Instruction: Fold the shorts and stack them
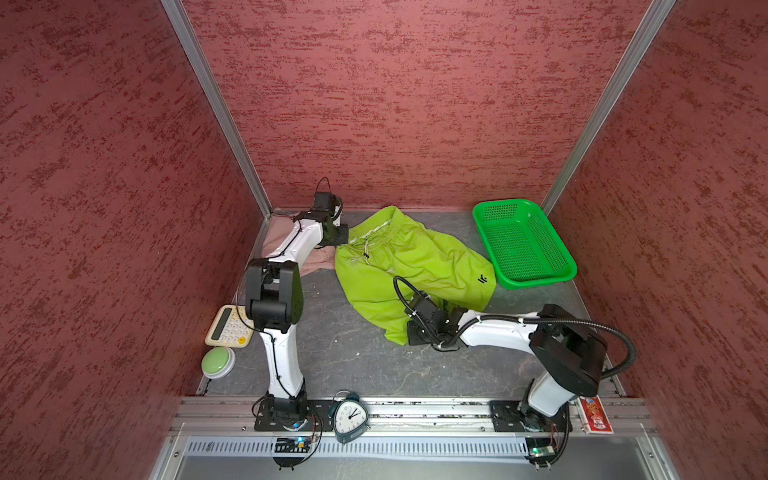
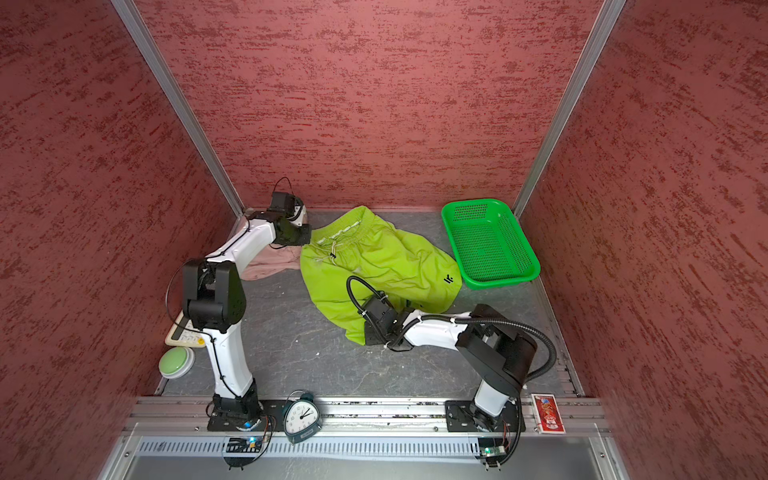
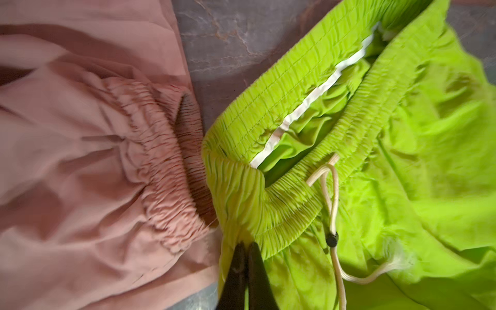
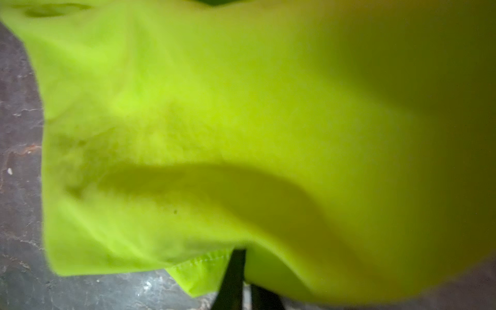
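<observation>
Pinching the lime green shorts (image 1: 415, 266) at both ends, the left tool (image 3: 247, 245) is clamped together on the waistband (image 3: 281, 212) corner and the right tool (image 4: 243, 264) on a leg hem (image 4: 201, 261) — so I'd lift both evenly, keep the cloth taut, and lay it flat on the counter (image 1: 353, 361) between them. Dusty pink shorts (image 3: 80, 161) lie just beside the left tool, touching that waistband — avoid dragging them

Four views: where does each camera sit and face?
Both top views: high above the front rail, facing down; left arm and right arm show at the lime shorts.
Left wrist: on left arm, facing lime waistband and pink shorts; left gripper shows.
Right wrist: on right arm, close on the lime hem; right gripper shows.
All share the lime shorts.
</observation>
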You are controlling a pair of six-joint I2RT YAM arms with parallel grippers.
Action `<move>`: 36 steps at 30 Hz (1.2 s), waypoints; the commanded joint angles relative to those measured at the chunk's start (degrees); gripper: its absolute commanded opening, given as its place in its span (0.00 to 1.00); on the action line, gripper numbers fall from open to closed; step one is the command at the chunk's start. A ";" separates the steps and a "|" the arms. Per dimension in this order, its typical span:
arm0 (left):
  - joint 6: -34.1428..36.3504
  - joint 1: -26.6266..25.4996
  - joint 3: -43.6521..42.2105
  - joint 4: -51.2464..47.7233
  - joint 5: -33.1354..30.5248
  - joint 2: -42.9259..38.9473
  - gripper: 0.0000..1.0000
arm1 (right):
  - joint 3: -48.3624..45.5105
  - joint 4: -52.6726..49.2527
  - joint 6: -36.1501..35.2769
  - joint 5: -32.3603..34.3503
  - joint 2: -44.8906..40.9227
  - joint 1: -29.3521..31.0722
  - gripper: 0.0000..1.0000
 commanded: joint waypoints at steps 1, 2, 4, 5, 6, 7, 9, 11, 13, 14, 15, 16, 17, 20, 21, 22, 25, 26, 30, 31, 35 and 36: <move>-4.25 2.56 -4.64 -0.40 -0.14 -5.21 0.00 | -4.30 -8.34 -1.29 -0.55 -4.01 -2.68 0.00; -5.13 3.28 -6.86 0.06 -0.18 -6.83 0.00 | -5.41 -9.89 -2.10 -2.24 -5.67 -4.24 0.00; -5.99 4.38 -10.95 0.99 -0.68 -9.61 0.00 | -7.04 -14.00 -3.34 -3.40 -8.83 -6.94 0.00; -6.42 4.71 -13.17 1.45 -0.65 -10.89 0.00 | -7.67 -16.00 -4.00 -3.98 -10.55 -8.34 0.00; -6.77 4.85 -14.94 1.72 0.07 -11.77 0.00 | -8.13 -17.54 -4.57 -4.57 -11.42 -9.54 0.00; -7.18 4.79 -16.87 1.77 1.63 -12.79 0.03 | -8.41 -19.34 -4.90 -4.56 -13.98 -10.83 0.04; -8.00 4.25 -20.42 1.34 5.18 -14.28 0.18 | -8.55 -21.68 -5.56 -4.53 -16.71 -12.70 0.09; -9.20 3.35 -24.51 0.67 4.93 -16.64 0.23 | -8.05 -23.54 -6.21 -4.98 -19.14 -14.47 0.13; -10.72 3.10 -28.48 0.43 3.65 -20.13 0.28 | -7.23 -25.62 -6.58 -4.38 -20.64 -15.74 0.16; -11.62 3.23 -30.71 0.61 3.47 -22.34 0.30 | -6.93 -26.68 -6.68 -3.76 -21.03 -16.28 0.21; -12.47 3.40 -32.46 0.82 3.52 -24.27 0.33 | -6.70 -27.35 -6.89 -3.32 -21.29 -16.83 0.32; -13.30 3.45 -34.55 1.17 3.86 -26.44 0.34 | -6.52 -28.15 -7.16 -2.82 -21.52 -17.31 0.38; -14.34 3.52 -36.48 1.31 4.01 -28.48 0.36 | -5.96 -29.08 -7.29 -2.20 -21.89 -17.70 0.44; -18.25 3.63 -42.48 3.12 5.06 -33.70 0.33 | -4.87 -31.97 -5.26 -0.53 -25.85 -18.80 0.57; -19.49 3.70 -44.39 4.00 5.44 -35.15 0.31 | -4.98 -32.29 -4.22 -1.06 -27.66 -19.16 0.59; -20.70 3.84 -46.87 5.08 6.03 -36.71 0.30 | -5.50 -31.95 -2.71 -2.31 -29.78 -19.42 0.61; -22.69 5.18 -50.62 7.25 8.05 -39.47 0.29 | -10.27 -26.79 2.48 -9.43 -33.45 -19.20 0.66; -22.73 5.64 -51.03 7.77 8.53 -39.77 0.29 | -12.92 -23.78 4.63 -11.20 -34.29 -18.21 0.67; -19.73 7.68 -49.17 8.88 7.59 -39.29 0.35 | -18.23 -15.79 10.38 -11.81 -35.33 -13.43 0.71; -18.92 7.93 -48.41 9.97 7.52 -39.34 0.47 | -18.67 -14.94 11.11 -11.13 -35.00 -12.78 0.71; -16.91 7.77 -47.03 17.63 11.83 -38.82 0.89 | -20.40 -9.37 12.14 -10.31 -31.30 -11.00 0.73; -16.40 7.64 -46.16 18.67 12.60 -37.54 0.99 | -20.54 -7.59 12.45 -9.87 -30.16 -10.43 0.72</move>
